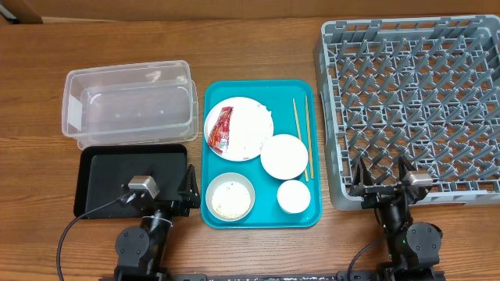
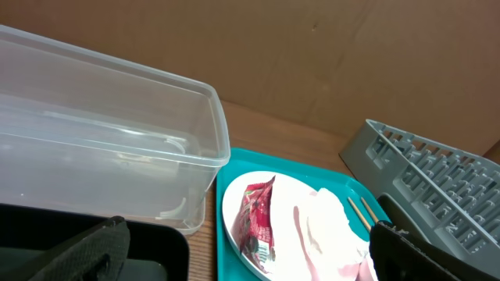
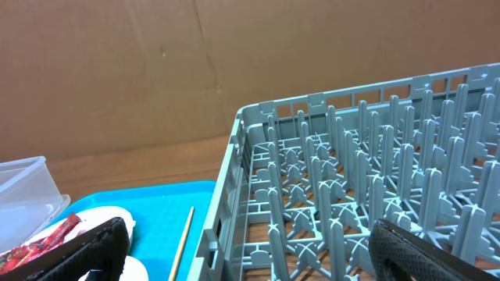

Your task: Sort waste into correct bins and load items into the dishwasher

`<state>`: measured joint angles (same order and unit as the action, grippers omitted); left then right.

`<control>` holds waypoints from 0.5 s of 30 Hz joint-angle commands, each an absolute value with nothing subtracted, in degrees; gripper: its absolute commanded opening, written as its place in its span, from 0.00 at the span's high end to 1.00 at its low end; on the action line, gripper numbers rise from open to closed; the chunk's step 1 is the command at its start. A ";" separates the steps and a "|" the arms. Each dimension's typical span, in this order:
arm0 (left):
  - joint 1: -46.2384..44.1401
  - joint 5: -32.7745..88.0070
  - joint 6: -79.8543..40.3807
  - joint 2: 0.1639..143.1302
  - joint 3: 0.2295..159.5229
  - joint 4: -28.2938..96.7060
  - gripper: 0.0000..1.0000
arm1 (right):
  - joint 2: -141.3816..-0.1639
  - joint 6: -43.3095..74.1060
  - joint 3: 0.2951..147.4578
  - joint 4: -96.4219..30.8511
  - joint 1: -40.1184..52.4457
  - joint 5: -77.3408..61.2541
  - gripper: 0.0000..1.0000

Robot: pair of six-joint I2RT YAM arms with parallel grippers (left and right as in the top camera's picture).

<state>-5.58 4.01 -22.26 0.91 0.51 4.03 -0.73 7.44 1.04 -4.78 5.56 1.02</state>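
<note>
A red wrapper [image 1: 221,126] and a white napkin [image 1: 251,125] lie on a large white plate [image 1: 242,148] on the teal tray [image 1: 215,94]. Two white bowls [image 1: 284,155] [image 1: 230,196] and a small cup [image 1: 294,196] stand there; the near bowl holds rice-like grains [image 1: 229,203]. Chopsticks [image 1: 301,134] lie at the tray's right. The clear tub [image 1: 129,105] and black tray [image 1: 117,176] are at left, the grey dish rack [image 1: 414,101] at right. My left gripper [image 1: 168,195] is open and empty over the black tray. My right gripper [image 1: 383,183] is open and empty at the rack's near edge.
The left wrist view shows the clear tub [image 2: 109,148], the wrapper [image 2: 258,218] and napkin [image 2: 324,230] on the plate, and the rack's corner [image 2: 437,179]. The right wrist view shows the rack [image 3: 351,187] and one chopstick [image 3: 182,238]. A cardboard wall stands behind.
</note>
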 commanded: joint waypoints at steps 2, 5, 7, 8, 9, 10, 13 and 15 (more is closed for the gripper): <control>-5.61 1.06 -20.91 0.47 0.27 4.40 0.00 | -0.16 7.42 0.45 -4.58 5.39 1.21 0.00; -5.61 1.10 -22.35 0.47 0.27 2.37 0.00 | -0.16 7.42 0.45 -4.58 5.39 1.21 0.00; -5.61 1.15 -22.94 0.47 0.27 2.44 0.00 | -0.16 7.42 0.45 -4.56 5.39 1.21 0.00; -5.61 1.17 -22.92 0.47 0.27 2.79 0.00 | -0.16 7.42 0.45 -4.58 5.39 1.21 0.00; -5.61 1.50 -22.94 0.47 0.27 3.20 0.00 | -0.16 7.42 0.45 -4.58 5.39 1.21 0.00; -5.61 2.24 -22.94 0.47 0.27 3.75 0.00 | -0.16 7.42 0.45 -4.58 5.39 1.21 0.00; -5.67 5.30 -23.00 0.49 0.27 3.99 0.00 | -0.16 7.46 0.45 -4.58 5.39 1.10 0.00; -5.67 8.49 -23.66 0.49 0.27 3.60 0.00 | -0.16 7.46 0.45 -4.40 5.39 -1.89 0.00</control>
<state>-5.58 3.92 -22.41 0.91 0.49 3.99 -0.73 7.46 1.04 -4.75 5.56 0.51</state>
